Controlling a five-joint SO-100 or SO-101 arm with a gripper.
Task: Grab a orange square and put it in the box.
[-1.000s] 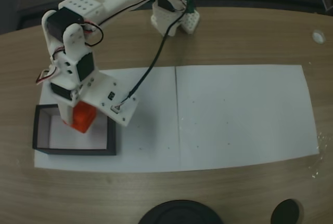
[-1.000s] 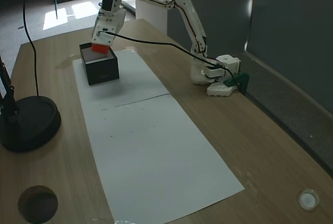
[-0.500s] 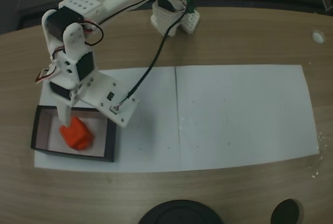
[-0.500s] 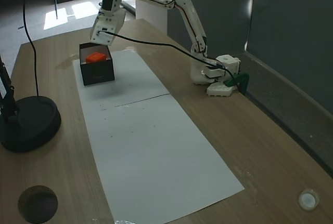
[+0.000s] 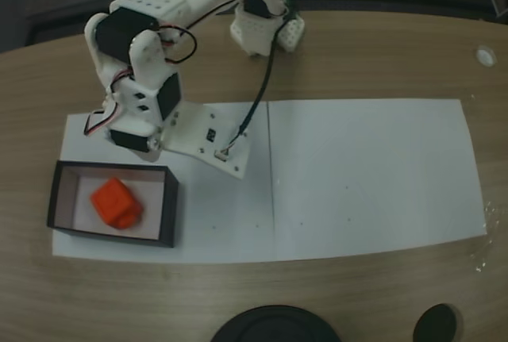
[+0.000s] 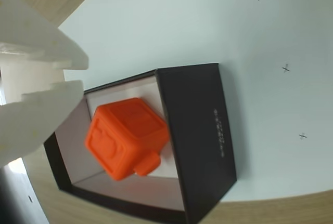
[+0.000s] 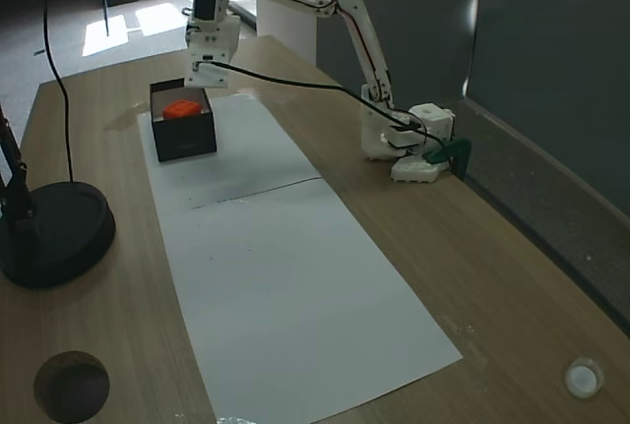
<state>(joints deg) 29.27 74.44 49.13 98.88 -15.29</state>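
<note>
Orange plastic against a white floor: the orange square (image 6: 127,138) lies tilted inside the box (image 6: 200,130), free of the arm, its raised bump pointing toward one long wall in the wrist view. From above, the block (image 5: 116,204) sits about in the middle of the box (image 5: 168,207), which rests at the left end of a white paper sheet (image 5: 365,175) laid across the wooden table (image 5: 397,56). The gripper (image 6: 73,76) hangs above and clear of the box with its white fingers (image 6: 44,107) parted and nothing between them; in the side fixed view the gripper (image 7: 202,62) is raised above the box's far wall. The block looks rigid, light and smooth, likely easy to pinch across two opposite flat faces rather than over the bump or the rounded corners. With the square resting on the tray floor, the placing appears done.
</note>
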